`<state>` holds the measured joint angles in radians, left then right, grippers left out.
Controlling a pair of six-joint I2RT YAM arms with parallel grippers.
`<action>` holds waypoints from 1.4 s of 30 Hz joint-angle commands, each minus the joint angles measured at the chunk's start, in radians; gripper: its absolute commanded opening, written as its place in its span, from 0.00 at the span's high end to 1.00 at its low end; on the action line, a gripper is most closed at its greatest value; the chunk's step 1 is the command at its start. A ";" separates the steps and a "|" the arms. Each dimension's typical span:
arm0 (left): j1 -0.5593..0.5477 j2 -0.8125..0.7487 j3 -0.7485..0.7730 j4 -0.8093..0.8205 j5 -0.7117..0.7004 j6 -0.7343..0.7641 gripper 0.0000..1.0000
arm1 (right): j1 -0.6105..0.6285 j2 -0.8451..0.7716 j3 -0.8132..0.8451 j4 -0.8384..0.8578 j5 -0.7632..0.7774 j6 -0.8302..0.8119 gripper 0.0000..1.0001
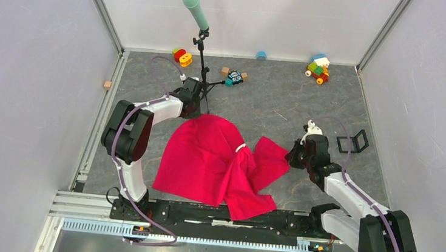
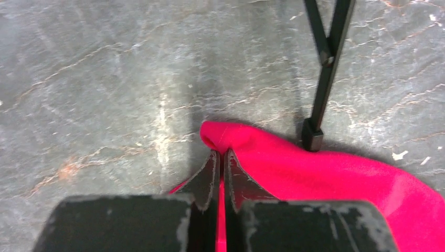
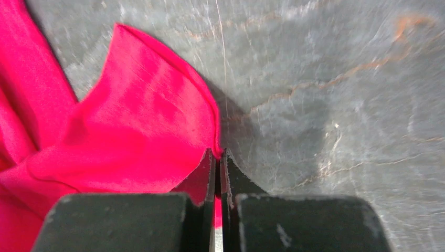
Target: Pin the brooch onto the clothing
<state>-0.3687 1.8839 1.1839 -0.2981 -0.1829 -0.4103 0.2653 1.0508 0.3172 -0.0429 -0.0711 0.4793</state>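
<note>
The red-pink T-shirt (image 1: 217, 162) lies crumpled in the middle of the grey table, a white ring around a bunch of its cloth near the centre. My left gripper (image 1: 191, 103) is shut on the shirt's far left edge (image 2: 246, 142), next to the stand's foot. My right gripper (image 1: 295, 155) is shut on the shirt's right edge (image 3: 157, 115), with fabric pinched between the fingers. The brooch is the white ring around the gathered cloth.
A black tripod stand (image 1: 201, 69) with a green-tipped pole stands just behind the left gripper; its foot (image 2: 312, 136) touches the shirt. A black folding frame (image 1: 353, 141) lies to the right. Toy blocks (image 1: 318, 68) and other small toys (image 1: 182, 56) sit along the back wall.
</note>
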 commanded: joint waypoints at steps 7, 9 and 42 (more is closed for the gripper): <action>0.005 -0.486 -0.200 0.114 -0.264 -0.012 0.98 | -0.006 -0.119 0.390 -0.098 0.199 -0.154 1.00; 0.004 -0.595 -0.198 0.098 -0.286 0.006 0.98 | -0.006 -0.120 0.482 -0.114 0.212 -0.193 1.00; 0.004 -1.079 0.773 -0.472 -0.082 0.297 0.98 | -0.006 -0.228 1.595 -0.152 0.095 -0.462 1.00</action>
<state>-0.3668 0.7525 1.8969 -0.6842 -0.2775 -0.1291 0.2634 0.7940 1.8626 -0.1967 0.0135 0.0364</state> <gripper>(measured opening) 0.036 0.015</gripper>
